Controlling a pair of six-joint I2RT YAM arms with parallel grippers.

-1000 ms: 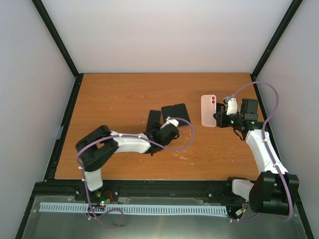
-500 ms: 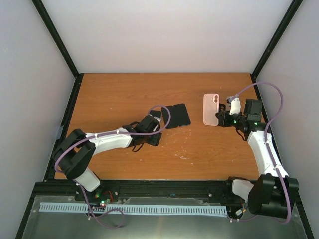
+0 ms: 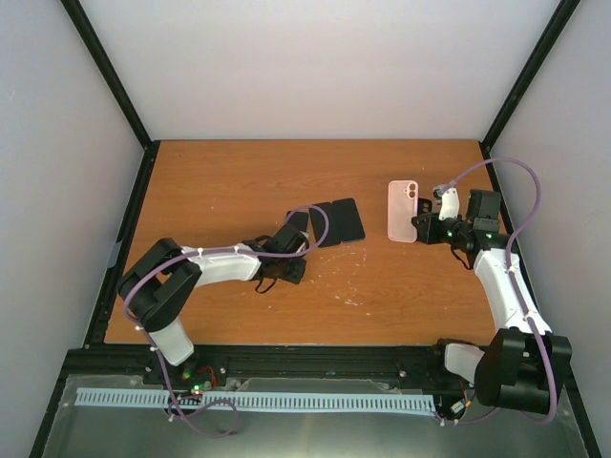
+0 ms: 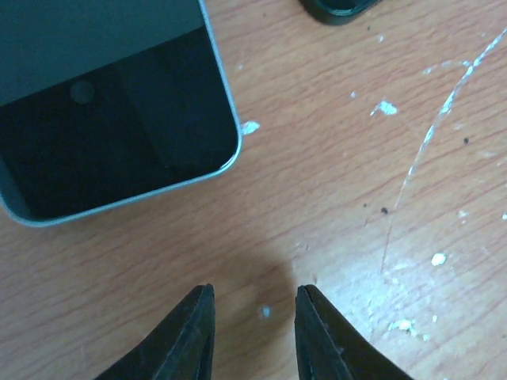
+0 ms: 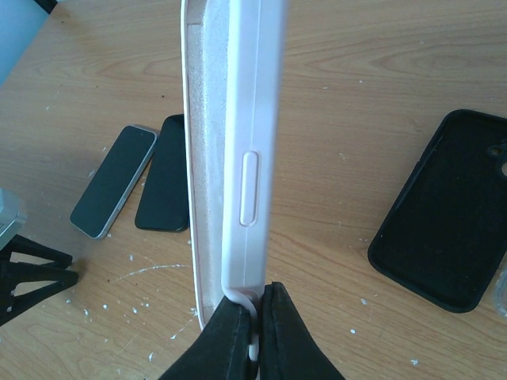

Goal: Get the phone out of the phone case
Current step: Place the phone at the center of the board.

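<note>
The pale pink phone case [image 3: 402, 211] hangs above the table's right half, and my right gripper [image 3: 421, 229] is shut on its bottom edge. In the right wrist view the phone case [image 5: 234, 150] is edge-on and its inside is empty, with the right gripper [image 5: 257, 317] pinching the rim. A silver-edged phone [image 4: 111, 119] with a dark screen lies flat on the wood, also seen as the phone [image 5: 115, 192] and the phone [image 3: 325, 227]. My left gripper [image 4: 252, 297] hovers just below it over bare wood, jaws narrowly open and holding nothing; the left gripper [image 3: 289, 269] sits mid-table.
A flat black slab [image 5: 164, 174] lies beside the phone. A black case [image 5: 444, 210] lies open side up, near the right gripper. Another black corner [image 4: 337, 8] lies just past the phone. White scratches [image 3: 348, 286] mark the wood. Black frame rails edge the table [image 3: 239, 181].
My left gripper has pulled back left from the black items to bare wood, and its jaws have narrowed. The right gripper with the pink case stayed almost in place.
</note>
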